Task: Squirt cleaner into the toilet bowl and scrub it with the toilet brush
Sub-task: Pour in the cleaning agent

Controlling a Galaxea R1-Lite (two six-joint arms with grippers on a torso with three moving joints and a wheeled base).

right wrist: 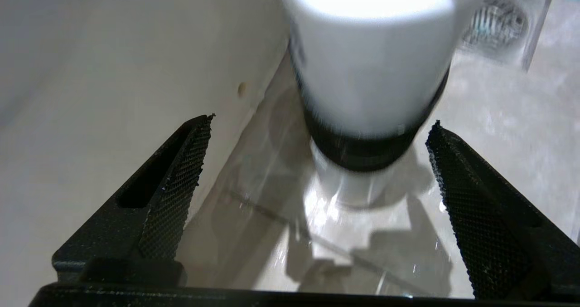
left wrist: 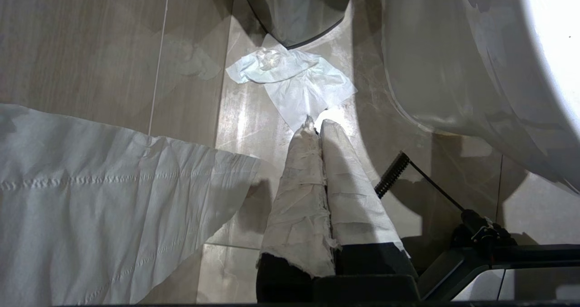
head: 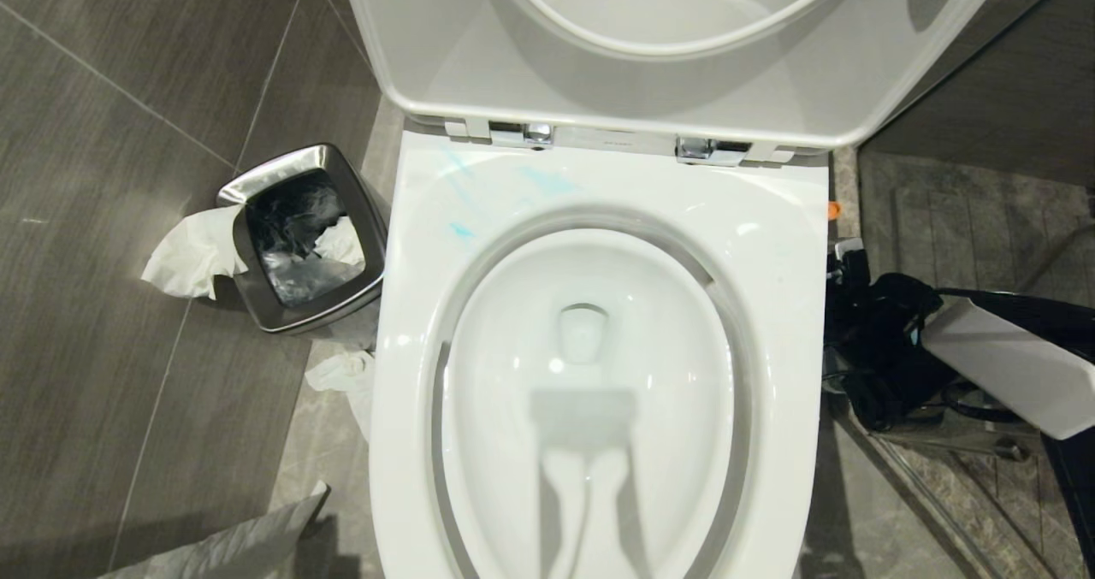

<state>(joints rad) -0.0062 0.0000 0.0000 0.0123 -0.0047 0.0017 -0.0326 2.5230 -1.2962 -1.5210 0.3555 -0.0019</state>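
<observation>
Black ribbed fingers (right wrist: pixel 181 180) of the right gripper (right wrist: pixel 317 180) stand wide apart, flanking a blurred white cylinder with a black band (right wrist: pixel 367 85) over glossy floor. Left gripper (left wrist: pixel 317 130), wrapped in paper, has its fingers together near a floor tissue (left wrist: pixel 294 78). Toilet bowl (head: pixel 770 245) lies open, seat up, turquoise cleaner (head: pixel 462 230) smeared on its rear-left rim; a steel bin (head: pixel 299 237) stands just beside it.

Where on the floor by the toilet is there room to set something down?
Bare grey floor tiles left of the square steel waste bin. Crowded between bin and white ceramic toilet bowl: crumpled white tissues. Right side: black robot arm.
</observation>
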